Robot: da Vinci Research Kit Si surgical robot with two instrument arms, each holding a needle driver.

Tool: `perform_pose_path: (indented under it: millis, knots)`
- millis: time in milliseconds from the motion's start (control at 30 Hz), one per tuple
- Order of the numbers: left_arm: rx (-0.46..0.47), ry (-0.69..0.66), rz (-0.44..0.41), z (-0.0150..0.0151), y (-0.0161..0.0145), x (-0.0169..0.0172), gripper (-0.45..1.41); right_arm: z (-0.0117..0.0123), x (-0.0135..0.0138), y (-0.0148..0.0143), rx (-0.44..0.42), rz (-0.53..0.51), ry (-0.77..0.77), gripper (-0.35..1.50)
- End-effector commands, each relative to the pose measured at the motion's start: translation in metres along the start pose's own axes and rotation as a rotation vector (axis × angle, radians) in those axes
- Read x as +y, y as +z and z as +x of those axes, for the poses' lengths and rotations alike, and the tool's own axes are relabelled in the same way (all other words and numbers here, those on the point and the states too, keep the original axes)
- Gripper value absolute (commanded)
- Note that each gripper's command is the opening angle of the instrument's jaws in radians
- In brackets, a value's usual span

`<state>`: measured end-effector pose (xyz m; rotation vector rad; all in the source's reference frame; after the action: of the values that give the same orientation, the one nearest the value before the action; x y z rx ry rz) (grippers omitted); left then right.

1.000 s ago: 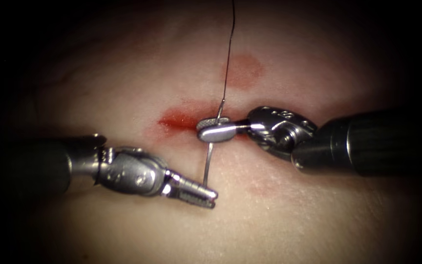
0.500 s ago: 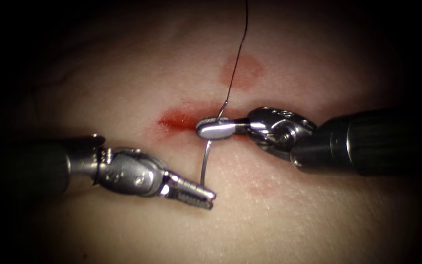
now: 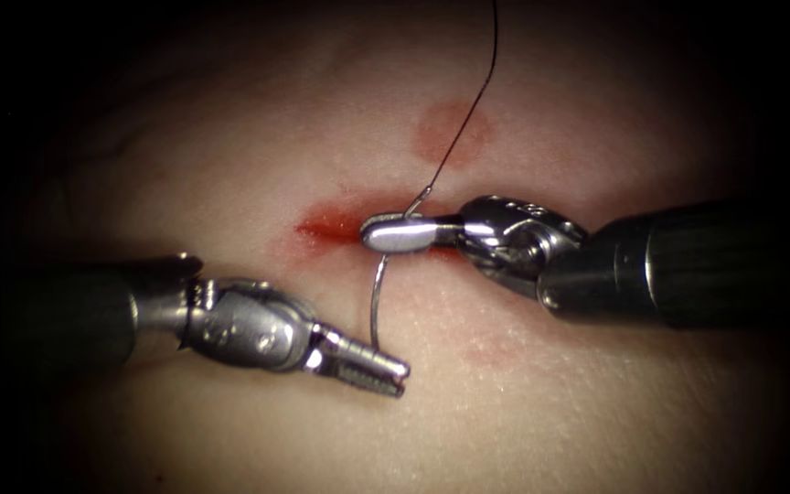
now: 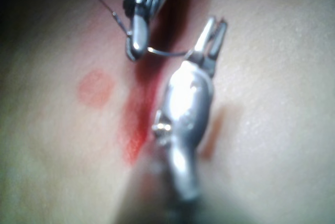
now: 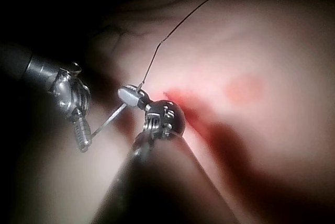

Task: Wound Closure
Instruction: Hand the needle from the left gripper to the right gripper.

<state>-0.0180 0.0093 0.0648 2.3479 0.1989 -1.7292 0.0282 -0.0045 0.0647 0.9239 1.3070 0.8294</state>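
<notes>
Right tool [image 3: 395, 233] clamps my needle [image 3: 375, 306] near its thread [image 3: 468, 110] end, above the cut [image 3: 326, 224].
Left tool [image 3: 395, 375], jaws together, touches its point; open tissue [image 3: 596, 402] all round.

The right end effector [image 3: 395, 233] sits over the cut [image 3: 331, 224] in the tissue [image 3: 230, 128], clamped near the needle's [image 3: 375, 306] thread end. The needle arcs down, clear of the tissue — its tip meets the left end effector [image 3: 372, 361], below the cut. The thread [image 3: 468, 110] runs up and away.

Glossy polished metal jaws on both tools; thin shiny steel needle [image 3: 377, 297]; moist, finely pebbled tissue [image 3: 541, 402].
</notes>
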Motion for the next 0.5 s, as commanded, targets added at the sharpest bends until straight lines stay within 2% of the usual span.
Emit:
perform_pose_path:
  millis: [33,100,133,167,200,367,500]
  knots:
    - [0.004,-0.016,-0.001,-0.0007,0.0003,0.0000,-0.27,-0.0006,0.0004,0.0005,-0.002,0.003,0.001,-0.35]
    - [0.015,-0.050,-0.002,-0.0006,0.0001,-0.0002,0.10,-0.0006,0.0004,0.0004,0.001,0.002,0.001,-0.35]
    - [0.015,-0.050,-0.002,-0.0006,0.0001,-0.0002,0.10,-0.0006,0.0004,0.0004,0.001,0.002,0.001,-0.35]
    - [0.026,-0.075,0.006,-0.0004,0.0000,-0.0004,0.28,-0.0006,0.0004,0.0003,0.001,0.002,0.002,-0.35]
    - [0.031,-0.091,0.011,-0.0003,-0.0001,-0.0005,0.36,-0.0006,0.0004,0.0003,-0.002,0.002,0.002,-0.35]
    - [0.039,-0.181,0.013,0.0002,-0.0005,-0.0007,0.51,-0.0005,0.0005,-0.0002,-0.023,-0.034,0.005,-0.35]
    - [0.031,-0.229,0.009,0.0012,-0.0009,-0.0008,0.52,-0.0005,0.0006,-0.0005,-0.055,-0.093,0.013,-0.35]
